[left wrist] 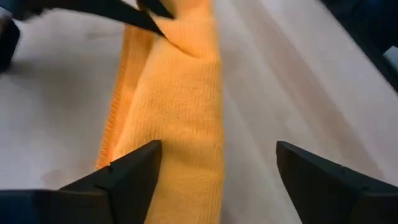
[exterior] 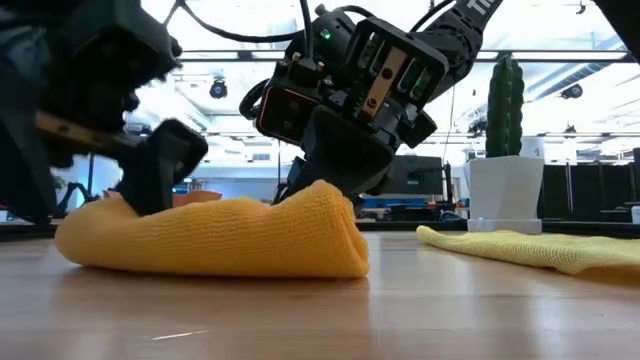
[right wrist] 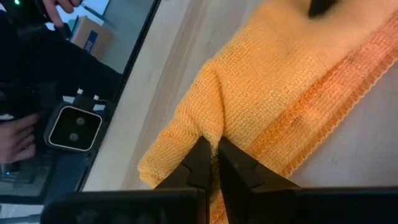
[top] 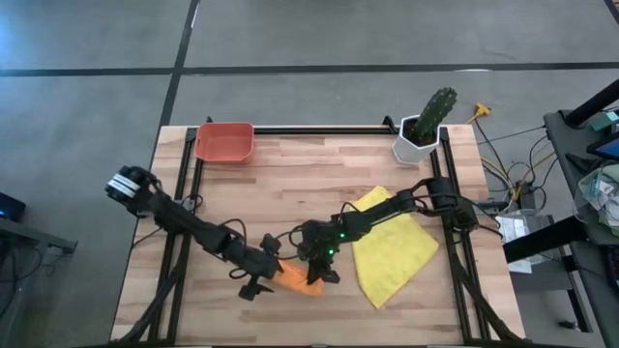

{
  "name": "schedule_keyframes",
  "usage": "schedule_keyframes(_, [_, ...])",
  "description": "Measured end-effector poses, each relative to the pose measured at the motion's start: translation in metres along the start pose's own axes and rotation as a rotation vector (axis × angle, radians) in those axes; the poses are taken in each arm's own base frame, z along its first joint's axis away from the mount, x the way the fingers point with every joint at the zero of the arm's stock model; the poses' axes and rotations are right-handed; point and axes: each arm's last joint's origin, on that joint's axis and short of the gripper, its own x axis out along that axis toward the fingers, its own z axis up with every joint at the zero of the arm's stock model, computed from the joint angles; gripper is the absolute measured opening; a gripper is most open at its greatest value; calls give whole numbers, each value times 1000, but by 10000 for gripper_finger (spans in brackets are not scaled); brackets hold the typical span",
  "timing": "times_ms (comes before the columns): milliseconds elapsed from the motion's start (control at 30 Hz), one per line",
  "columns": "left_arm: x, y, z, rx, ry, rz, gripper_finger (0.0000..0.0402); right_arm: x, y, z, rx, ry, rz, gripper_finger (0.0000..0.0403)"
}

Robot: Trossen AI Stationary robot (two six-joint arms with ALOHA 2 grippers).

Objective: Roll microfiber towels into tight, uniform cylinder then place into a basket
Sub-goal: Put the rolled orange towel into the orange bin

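Lying rolled on the surface (top: 290,184) near its front edge, orange towel (exterior: 215,238) is pinched at one end by right gripper (right wrist: 214,163); left gripper (left wrist: 214,168) straddles it, fingers (left wrist: 134,171) wide.

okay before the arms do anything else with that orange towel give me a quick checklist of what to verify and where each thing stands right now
1. Right gripper pinching the orange towel: ok, its fingers are shut on a fold at one end.
2. Left gripper released: ok, fingers spread wide with the towel lying between them, not clamped.
3. Roll tight and uniform: not ok, the towel looks like a loose flattened fold, not a cylinder.
4. Red-orange basket free to receive: ok, it sits at the far left corner, nothing visible inside.
5. Yellow towel out of the way: ok, it lies flat and apart, under the right arm.
6. Cactus pot clear of the path: ok, far right corner.
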Motion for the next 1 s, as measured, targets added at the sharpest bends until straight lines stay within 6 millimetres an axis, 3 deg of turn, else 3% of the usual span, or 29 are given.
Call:
schedule_keyframes(800, [49, 7, 20, 85, 23, 312, 310, -9, -4, 6, 70, -25, 44, 13])
schedule_keyframes(1000, [48, 8, 20, 85, 93, 343, 259, -11, -2, 5, 76, -20, 51, 13])
